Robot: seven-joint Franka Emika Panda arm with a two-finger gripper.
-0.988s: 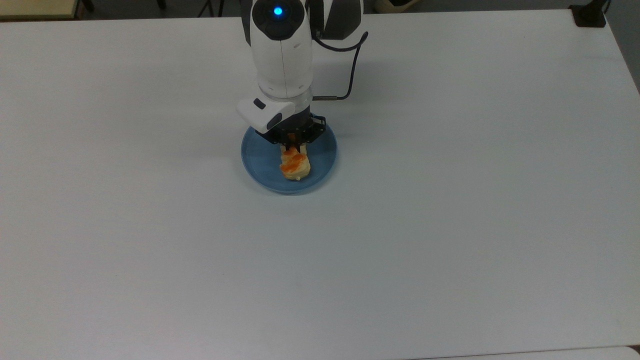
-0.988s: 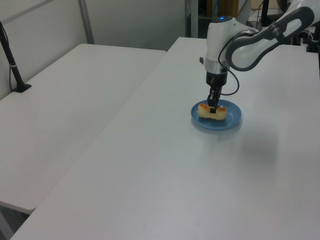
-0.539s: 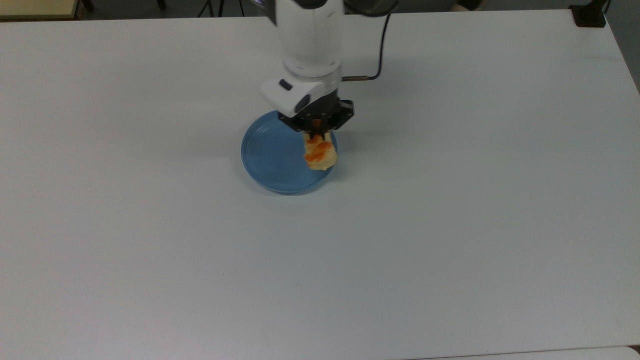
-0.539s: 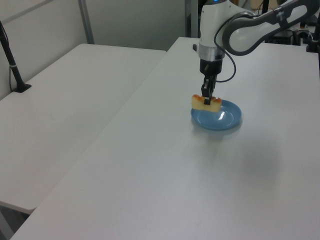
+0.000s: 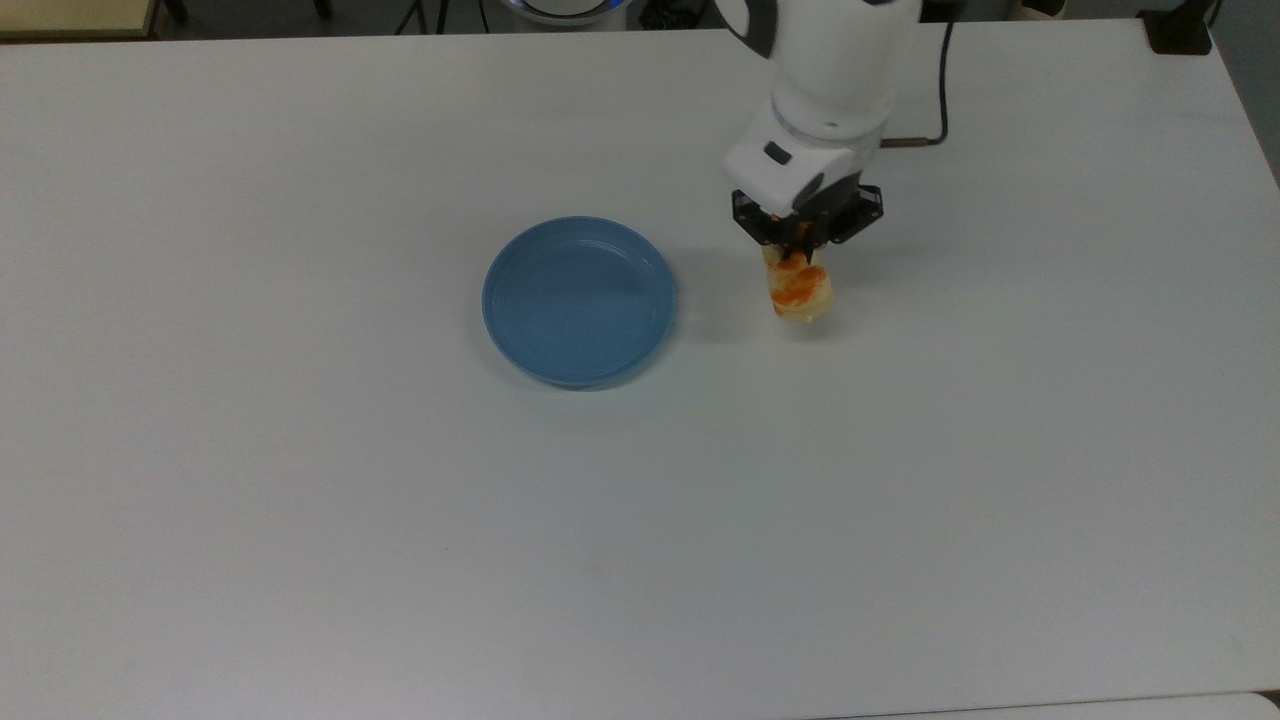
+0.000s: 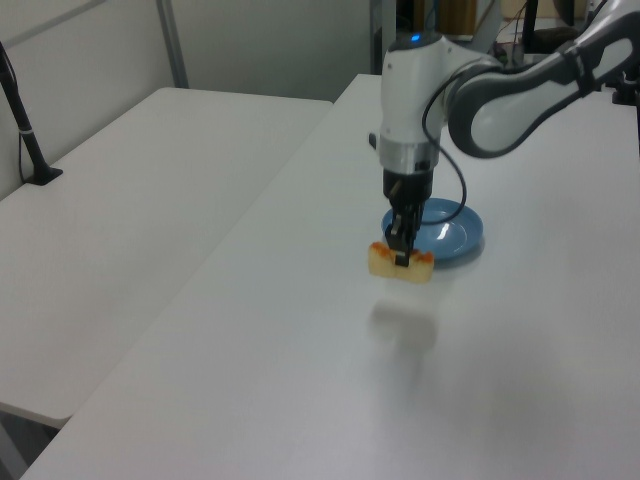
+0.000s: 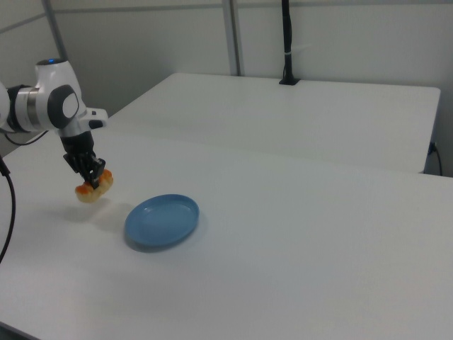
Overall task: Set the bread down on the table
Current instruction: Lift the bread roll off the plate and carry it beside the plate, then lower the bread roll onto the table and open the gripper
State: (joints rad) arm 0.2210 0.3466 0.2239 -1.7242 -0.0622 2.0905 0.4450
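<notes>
Top view: the bread (image 5: 799, 290), a pale-tan piece with orange glazed patches, hangs above the white worktop (image 5: 900, 480), pinched between the two fingers of the robot's hand (image 5: 800, 250), which are closed on the bread's middle. The bread sits at about three o'clock from the blue plate (image 5: 580, 300), near it but apart, with bare worktop between them. A faint shadow lies on the surface beside the bread.

In the left view the bread (image 6: 400, 264) is held level in the hand (image 6: 402, 252), clear of the worktop (image 6: 300, 380), with its shadow below it; the plate (image 6: 445, 228) lies just behind it.

In the right view the bread (image 7: 93, 187) hangs from the hand (image 7: 92, 178) at about ten o'clock from the plate (image 7: 162, 220), off the worktop (image 7: 318, 269). The white arm (image 7: 49, 106) reaches in from the right view's left edge. A second white table (image 7: 297, 120) stands behind.
</notes>
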